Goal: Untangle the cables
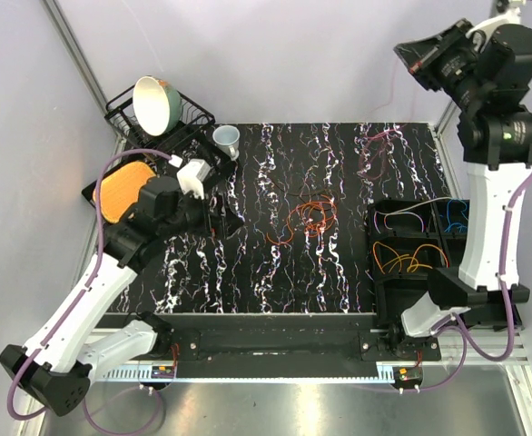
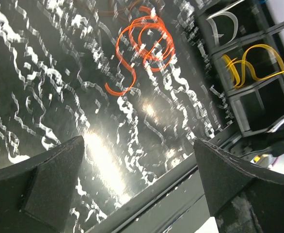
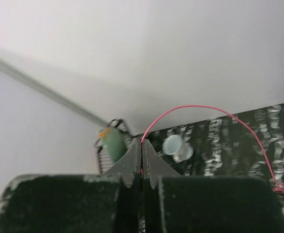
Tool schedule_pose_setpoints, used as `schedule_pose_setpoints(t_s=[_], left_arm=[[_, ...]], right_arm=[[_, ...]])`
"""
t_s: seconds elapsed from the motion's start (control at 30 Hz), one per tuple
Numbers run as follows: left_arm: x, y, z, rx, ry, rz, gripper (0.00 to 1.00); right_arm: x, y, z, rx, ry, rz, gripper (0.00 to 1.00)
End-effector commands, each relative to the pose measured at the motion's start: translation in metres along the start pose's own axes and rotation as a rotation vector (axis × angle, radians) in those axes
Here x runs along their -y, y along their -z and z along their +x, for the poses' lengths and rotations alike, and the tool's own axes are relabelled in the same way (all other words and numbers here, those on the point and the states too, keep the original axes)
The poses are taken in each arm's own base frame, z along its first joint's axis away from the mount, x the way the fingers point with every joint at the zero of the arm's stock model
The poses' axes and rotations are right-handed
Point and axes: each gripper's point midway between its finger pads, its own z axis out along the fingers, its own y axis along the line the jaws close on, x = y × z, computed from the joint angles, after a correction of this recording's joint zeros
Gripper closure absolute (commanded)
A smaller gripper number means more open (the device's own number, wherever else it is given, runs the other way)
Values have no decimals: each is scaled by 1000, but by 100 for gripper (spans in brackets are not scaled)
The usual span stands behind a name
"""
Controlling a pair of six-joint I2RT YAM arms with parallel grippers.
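Several orange cables (image 1: 313, 218) lie tangled on the counter (image 1: 248, 272), left of the tray (image 1: 372, 245); the left end effector (image 1: 227, 222) hovers farther left of it. Left wrist view: its jaws gape wide and empty, the tangle lying beside the tray. Right wrist view: the right end effector (image 3: 142, 145) is clamped onto a pink cable (image 3: 205, 108).

Pale lilac walls (image 1: 248, 54), black marbled table (image 1: 248, 272)

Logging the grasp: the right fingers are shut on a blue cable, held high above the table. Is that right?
No. The cable is pink, not blue, as the right wrist view shows. The rest stands: the right fingers are shut on it, held high above the table.
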Motion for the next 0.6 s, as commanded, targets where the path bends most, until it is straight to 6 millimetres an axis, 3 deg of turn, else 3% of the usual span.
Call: schedule_pose_setpoints(t_s=[0.0, 0.03, 0.23, 0.43, 0.57], left_arm=[[-9, 4, -4, 49, -17, -41, 1], [-11, 2, -2, 43, -21, -47, 1], [-25, -8, 20, -9, -19, -83, 1], [-38, -11, 40, -38, -19, -115, 1], [-40, -10, 48, -52, -16, -116, 1]], right_arm=[[33, 46, -36, 173, 144, 260, 100], [49, 56, -48, 237, 157, 361, 100], [79, 113, -84, 424, 262, 634, 100], [89, 167, -113, 569, 336, 832, 100], [95, 194, -120, 618, 367, 933, 100]])
